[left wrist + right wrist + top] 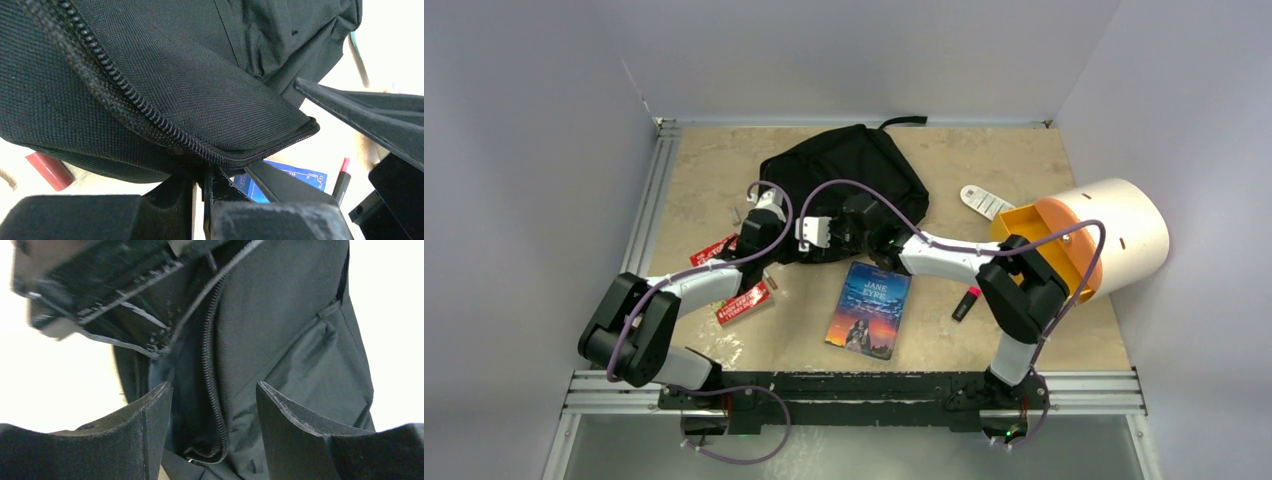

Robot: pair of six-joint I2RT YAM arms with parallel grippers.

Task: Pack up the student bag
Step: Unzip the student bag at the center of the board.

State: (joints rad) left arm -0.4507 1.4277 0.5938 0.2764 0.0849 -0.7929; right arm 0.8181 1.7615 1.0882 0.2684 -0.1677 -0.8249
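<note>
The student bag point(849, 170) is a black fabric backpack lying at the back middle of the table. My left gripper point(769, 205) is at its left near edge. In the left wrist view the gripper point(200, 182) is shut on the bag's zipper edge point(150, 117) and lifts the flap. My right gripper point(849, 228) is at the bag's near edge. In the right wrist view it point(212, 387) is open, its jaws on either side of the zipper point(207, 365) and the dark opening. A "Jane Eyre" book point(869, 310) lies flat in front of the bag.
A cream-and-orange cylinder point(1094, 235) lies on its side at the right. A red marker point(965, 303) lies right of the book. A white remote-like item point(986, 202) is beside the cylinder. Red packets point(742, 302) lie under the left arm. Grey walls enclose the table.
</note>
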